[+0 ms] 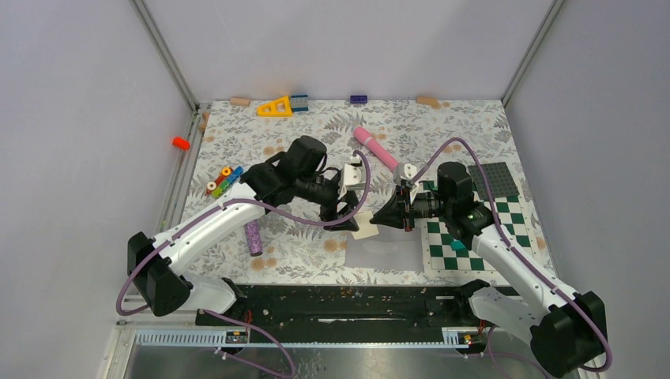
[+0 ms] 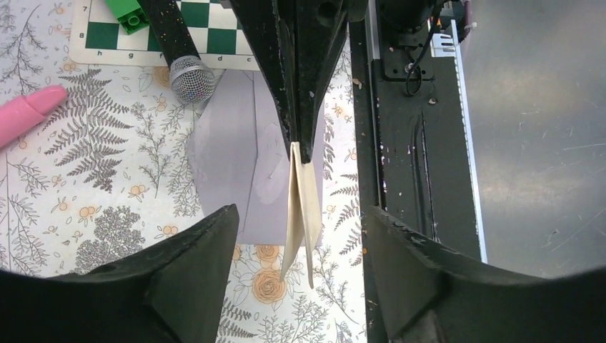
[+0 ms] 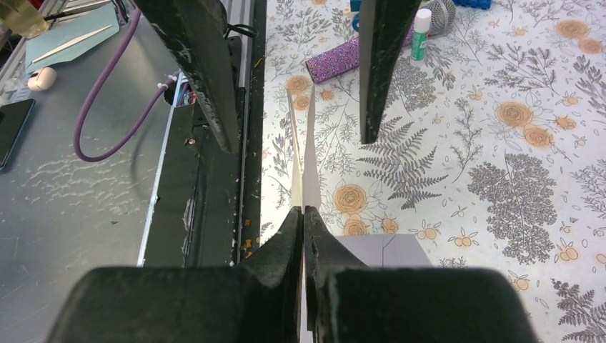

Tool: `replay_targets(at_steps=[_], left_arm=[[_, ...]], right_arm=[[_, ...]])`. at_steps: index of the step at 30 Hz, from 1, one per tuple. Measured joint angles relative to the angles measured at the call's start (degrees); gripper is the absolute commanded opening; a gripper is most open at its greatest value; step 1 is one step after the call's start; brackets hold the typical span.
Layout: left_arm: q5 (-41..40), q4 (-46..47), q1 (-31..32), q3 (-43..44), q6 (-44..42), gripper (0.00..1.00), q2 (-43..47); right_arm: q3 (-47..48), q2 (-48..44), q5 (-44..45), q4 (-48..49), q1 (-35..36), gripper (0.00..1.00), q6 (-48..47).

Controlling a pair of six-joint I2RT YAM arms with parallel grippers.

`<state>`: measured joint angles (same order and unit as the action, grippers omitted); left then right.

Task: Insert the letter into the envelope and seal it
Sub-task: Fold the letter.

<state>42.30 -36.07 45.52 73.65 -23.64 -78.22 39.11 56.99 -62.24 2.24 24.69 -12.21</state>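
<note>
Two wrist views, clearer than the top one, show the right gripper [image 3: 304,211] clenching the letter [image 3: 306,171], the left gripper [image 2: 300,214] spread wide.

Lavender-grey envelope [image 2: 229,164]; cream letter [image 2: 299,207]; green-white checkerboard mat [image 1: 446,253].

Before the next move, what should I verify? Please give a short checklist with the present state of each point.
1. Right gripper shut on the letter: ok.
2. Left gripper open, its jaws on either side of the letter and not touching it: ok.
3. Letter folded, hanging free of the surface: ok.
4. Envelope lying flat below the letter: ok.
5. Envelope flap open and ready to receive the letter: cannot tell.
</note>
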Motion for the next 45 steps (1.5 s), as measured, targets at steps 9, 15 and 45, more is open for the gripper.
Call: replay_targets(at_steps=[9,15,45], left_arm=[[1.55,0.04,-0.09,0.02,1.29,0.67,0.07],[1.70,0.20,0.17,0.02,1.81,0.53,-0.50],[0.81,0.15,1.46,0.11,2.45,0.00,-2.78]], right_arm=[[0.00,0.59,-0.02,-0.20,0.00,0.00,0.09],[0.00,1.05,0.02,-0.22,0.35,0.00,0.07],[0.04,2.80,-0.42,-0.87,1.55,0.39,-0.57]])
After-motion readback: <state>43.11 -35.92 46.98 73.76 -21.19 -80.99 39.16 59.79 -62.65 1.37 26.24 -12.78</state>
